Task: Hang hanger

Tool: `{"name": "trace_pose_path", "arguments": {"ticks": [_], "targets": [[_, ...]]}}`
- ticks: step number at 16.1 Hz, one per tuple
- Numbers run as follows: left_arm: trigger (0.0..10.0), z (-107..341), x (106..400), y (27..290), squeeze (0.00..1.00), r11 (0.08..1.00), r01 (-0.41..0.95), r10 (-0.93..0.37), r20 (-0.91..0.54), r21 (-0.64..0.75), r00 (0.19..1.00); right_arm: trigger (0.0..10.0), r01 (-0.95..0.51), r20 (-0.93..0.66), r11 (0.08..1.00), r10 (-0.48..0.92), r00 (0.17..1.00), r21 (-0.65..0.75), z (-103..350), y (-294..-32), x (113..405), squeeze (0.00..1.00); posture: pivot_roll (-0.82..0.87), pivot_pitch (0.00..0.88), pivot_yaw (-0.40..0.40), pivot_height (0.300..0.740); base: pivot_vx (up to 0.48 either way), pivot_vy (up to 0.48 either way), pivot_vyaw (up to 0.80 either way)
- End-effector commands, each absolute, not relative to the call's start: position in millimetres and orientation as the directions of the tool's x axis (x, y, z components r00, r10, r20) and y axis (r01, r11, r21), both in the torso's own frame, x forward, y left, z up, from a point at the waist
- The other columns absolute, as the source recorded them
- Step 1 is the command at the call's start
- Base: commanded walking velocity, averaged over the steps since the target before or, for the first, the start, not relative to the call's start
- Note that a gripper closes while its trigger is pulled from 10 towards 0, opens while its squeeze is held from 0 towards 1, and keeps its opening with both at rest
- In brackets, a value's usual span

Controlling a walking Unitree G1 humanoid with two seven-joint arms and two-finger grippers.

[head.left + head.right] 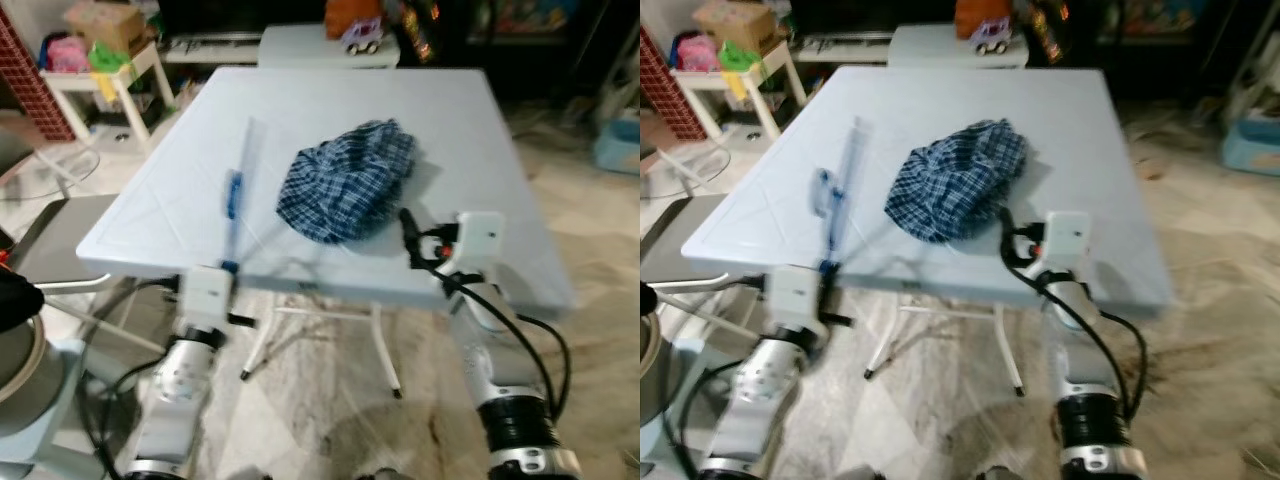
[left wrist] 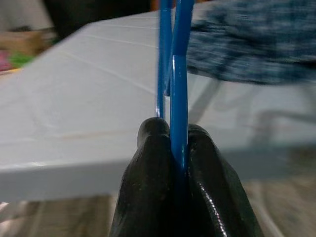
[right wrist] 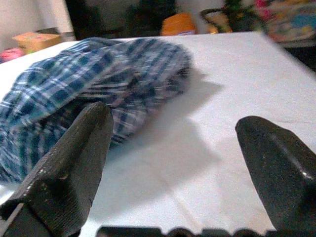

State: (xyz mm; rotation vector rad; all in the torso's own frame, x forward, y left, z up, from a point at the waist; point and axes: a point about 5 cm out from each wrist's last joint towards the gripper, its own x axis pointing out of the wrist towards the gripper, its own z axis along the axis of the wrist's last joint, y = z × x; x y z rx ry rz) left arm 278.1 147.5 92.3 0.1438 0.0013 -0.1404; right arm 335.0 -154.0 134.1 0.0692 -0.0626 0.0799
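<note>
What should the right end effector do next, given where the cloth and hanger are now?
Probably ease the right end effector forward and close on the plaid cloth. Its fingers are open, just short of the cloth's near edge, while the left end effector is shut on the blue hanger at the table edge.

A pale grey square table [image 1: 330,110] on thin white legs stands on a marbled tile floor [image 1: 330,420]. On it lies a crumpled blue plaid cloth [image 1: 347,182] near the middle, and a blue hanger [image 1: 233,205] is held over the table left of it, reaching the near edge.
</note>
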Motion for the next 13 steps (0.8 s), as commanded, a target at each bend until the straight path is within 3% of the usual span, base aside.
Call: {"name": "trace_pose_path", "arguments": {"ticks": [1,8,13], "targets": [[10.0,84.7,275.7,154.1,0.00,0.981,0.129,-0.123,-0.053,0.147,0.991,10.0,-0.098,0.072,0.993,0.093,0.993,0.071,136.7,-146.7,335.9,1.00,-0.07,0.094,-0.003,0.740,-0.281,0.000,0.00],[10.0,81.7,272.9,156.8,0.00,0.985,0.100,-0.095,-0.048,0.138,0.994,10.0,-0.118,0.069,0.991,0.113,0.991,0.063,138.9,-144.4,342.6,1.00,-0.05,0.086,-0.023,0.740,-0.287,0.000,0.00],[10.0,83.1,275.4,158.1,0.00,0.990,0.086,-0.081,-0.049,0.110,0.996,10.0,-0.126,0.074,0.990,0.121,0.990,0.062,140.1,-142.8,344.1,1.00,-0.05,0.079,-0.021,0.740,0.000,0.000,0.00]]}}
